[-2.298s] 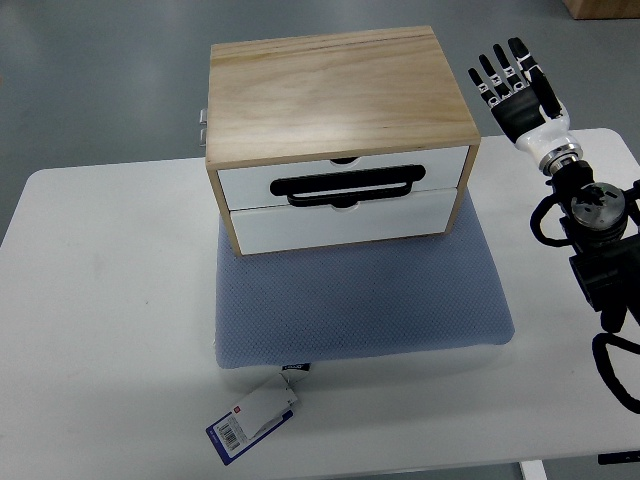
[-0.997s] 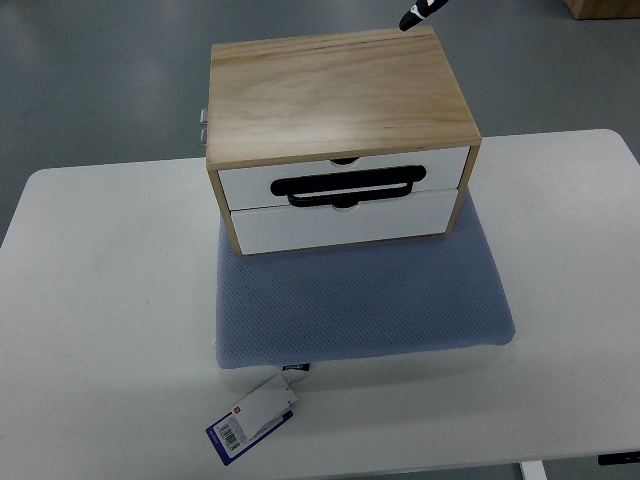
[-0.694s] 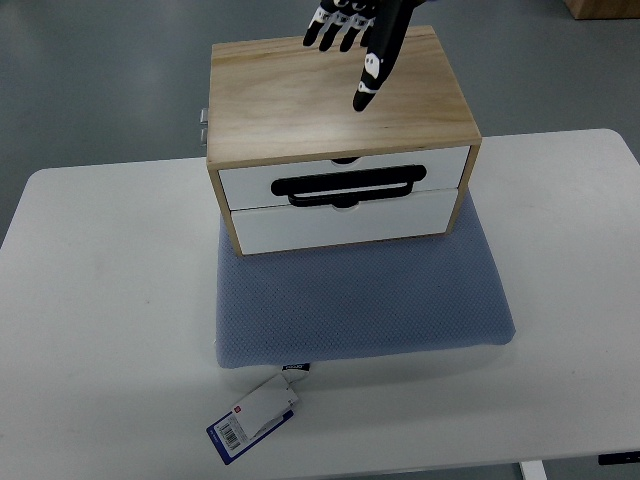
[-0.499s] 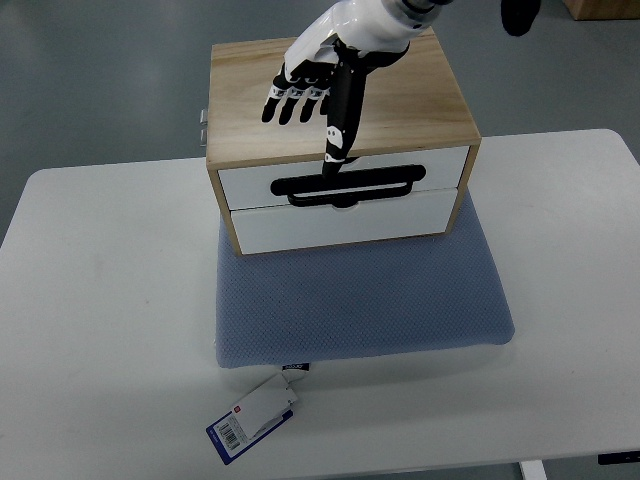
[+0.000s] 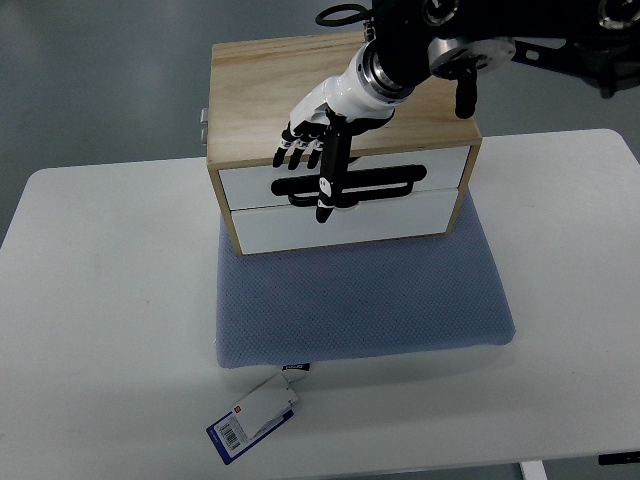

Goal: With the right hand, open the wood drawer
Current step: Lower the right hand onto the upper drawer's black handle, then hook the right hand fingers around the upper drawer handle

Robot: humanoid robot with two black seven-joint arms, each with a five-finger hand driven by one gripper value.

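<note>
Closest to the camera there's a barcode tag point(image 5: 251, 421) lying on the white table point(image 5: 100, 330), hanging off the front edge of a blue-grey foam mat point(image 5: 360, 300). The mat sits mid-table, and on its far part stands the wood drawer box point(image 5: 260, 90), a small plywood cabinet with two white drawer fronts stacked one over the other, both looking pushed in flush. A black handle point(image 5: 395, 183) runs across the seam between the two fronts. The right hand point(image 5: 325, 125) comes in over the box top from the upper right, its arm point(image 5: 480, 40) stretching toward the right edge. The hand is open, fingers spread and holding nothing; three fingertips point(image 5: 295, 152) hang over the top front edge of the box, while one longer black digit points down across the upper drawer front and overlaps the handle. Can't tell if it's actually touching.
</note>
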